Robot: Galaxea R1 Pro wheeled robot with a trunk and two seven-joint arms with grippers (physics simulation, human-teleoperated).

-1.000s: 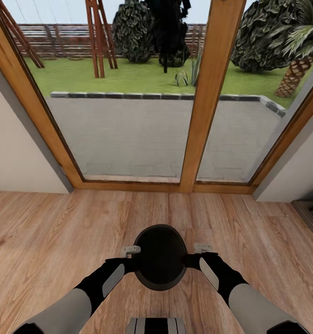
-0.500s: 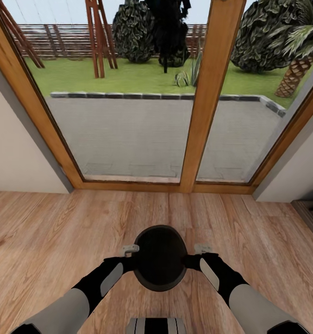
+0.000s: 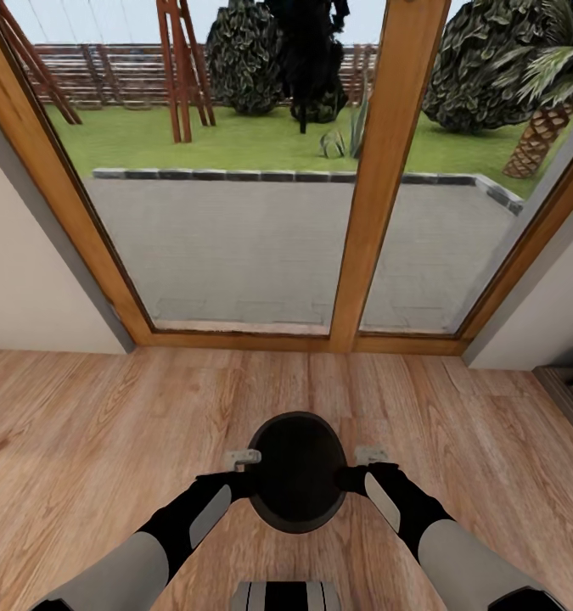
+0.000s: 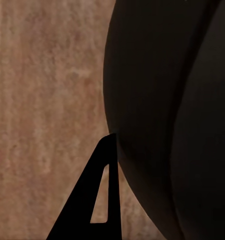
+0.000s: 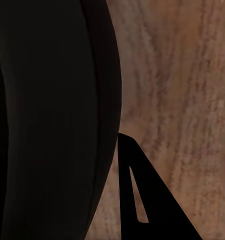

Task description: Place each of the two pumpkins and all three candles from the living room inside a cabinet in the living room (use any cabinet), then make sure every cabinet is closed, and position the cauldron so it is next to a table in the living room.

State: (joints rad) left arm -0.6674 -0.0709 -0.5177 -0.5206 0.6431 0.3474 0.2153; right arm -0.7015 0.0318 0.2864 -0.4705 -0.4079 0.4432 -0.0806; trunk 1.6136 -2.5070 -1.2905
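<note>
A round black cauldron point(image 3: 297, 472) hangs just above the wooden floor, straight ahead of me and between my two arms. My left gripper point(image 3: 252, 478) grips its left rim and my right gripper point(image 3: 345, 477) its right rim. In the left wrist view one black finger point(image 4: 100, 200) lies against the cauldron's dark outer wall point(image 4: 167, 100); the other finger is hidden. The right wrist view is alike: one finger point(image 5: 137, 200) touches the cauldron's wall point(image 5: 47, 110). Pumpkins, candles, cabinet and table are out of view.
A tall glass door with a thick wooden frame point(image 3: 379, 212) stands close ahead, patio and garden behind it. White walls flank it at left point(image 3: 31, 280) and right point(image 3: 541, 305). A dark furniture edge point(image 3: 570, 390) juts in at far right. Wood floor point(image 3: 108, 424) spreads on both sides.
The cauldron and my left gripper have shifted slightly to the right. The right arm and the view are steady.
</note>
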